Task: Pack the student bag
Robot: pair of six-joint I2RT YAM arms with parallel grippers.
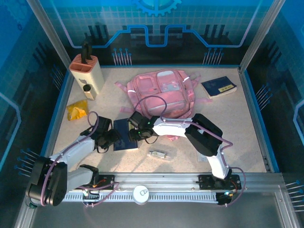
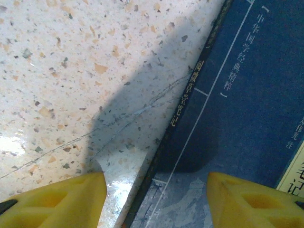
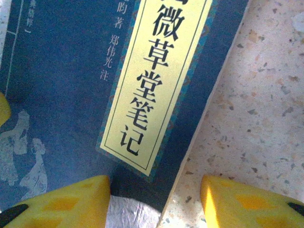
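So the left gripper (image 2: 154, 202) has its fingers apart, straddling the spine edge of the blue book (image 2: 237, 118). The right gripper (image 3: 156, 202) is also apart, over the opposite edge. Nothing's clamped. The student bag (image 1: 164, 92) lies just beyond both. My worry: the book's lying flat, so the fingers could scrape the table (image 2: 57, 71) and shove it sideways, or only pinch the cover.

A speckled beige table (image 1: 237, 137) sits inside blue patterned walls. At the back left stands a beige box-shaped holder (image 1: 88, 76) with an orange-pink top, and a small yellow packet (image 1: 77, 110) lies near its base. A dark blue book (image 1: 219, 87) lies flat at the back right. A second dark blue book (image 1: 124, 141) lies flat near the front centre, its cover bearing a yellow title label (image 3: 156, 85) with black Chinese characters. A small clear packet (image 1: 159, 154) lies just to its right.
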